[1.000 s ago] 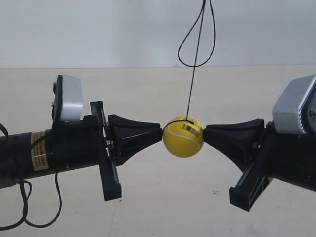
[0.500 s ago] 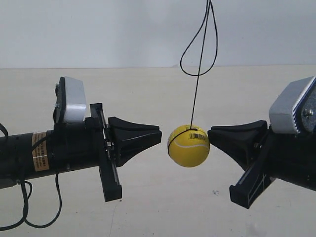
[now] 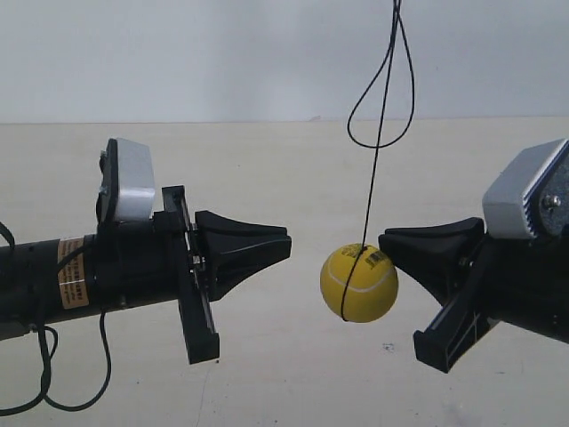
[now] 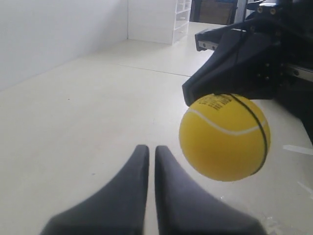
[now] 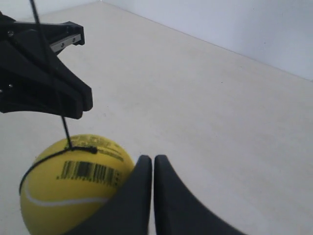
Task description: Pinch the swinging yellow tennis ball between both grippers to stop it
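The yellow tennis ball [image 3: 358, 283] hangs on a thin black looped cord [image 3: 378, 142]. It rests against the tip of my right gripper [image 3: 382, 242], the arm at the exterior view's right. A clear gap separates it from my left gripper [image 3: 289, 247]. Seen from the left wrist, the ball [image 4: 224, 138] floats beside and beyond my shut jaws [image 4: 148, 148], under the right gripper [image 4: 234, 63]. From the right wrist, the ball [image 5: 73, 181] shows its barcode and sits beside my shut jaws [image 5: 148, 159], not between them. The left gripper [image 5: 44, 83] is beyond it.
A pale floor [image 3: 284, 169] stretches back to a white wall [image 3: 178, 53]. White shelving [image 4: 182, 19] stands far off in the left wrist view. A loose black cable [image 3: 36, 374] hangs under the arm at the exterior view's left.
One second ago both gripper tips pressed the ball between them. The right one has since drawn back, and the ball has swung down and toward the exterior view's right, leaving the left gripper.
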Tool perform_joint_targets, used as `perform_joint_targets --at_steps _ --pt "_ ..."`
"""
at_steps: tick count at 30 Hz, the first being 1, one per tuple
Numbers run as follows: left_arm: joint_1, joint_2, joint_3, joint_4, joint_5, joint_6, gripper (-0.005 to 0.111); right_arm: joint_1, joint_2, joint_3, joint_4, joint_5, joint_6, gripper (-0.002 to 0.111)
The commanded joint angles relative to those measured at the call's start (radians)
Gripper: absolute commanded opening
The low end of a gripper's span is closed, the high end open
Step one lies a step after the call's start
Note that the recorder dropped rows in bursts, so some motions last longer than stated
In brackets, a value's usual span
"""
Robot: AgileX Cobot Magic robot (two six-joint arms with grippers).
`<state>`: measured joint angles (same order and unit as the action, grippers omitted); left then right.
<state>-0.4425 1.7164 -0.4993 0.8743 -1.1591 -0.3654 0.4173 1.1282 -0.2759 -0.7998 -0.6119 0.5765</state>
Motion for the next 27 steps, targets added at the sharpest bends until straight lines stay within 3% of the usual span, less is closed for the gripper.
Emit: perform_joint_targets --at_steps 1,27 --pt "-0.007 0.0 -0.003 0.005 0.007 0.001 0.005 0.001 0.0 0.005 0.008 0.004 -0.01 0.0" --pt "-0.007 0.0 -0.003 0.03 0.007 -0.005 0.005 0.001 0.0 0.005 0.008 0.008 -0.01 0.0"
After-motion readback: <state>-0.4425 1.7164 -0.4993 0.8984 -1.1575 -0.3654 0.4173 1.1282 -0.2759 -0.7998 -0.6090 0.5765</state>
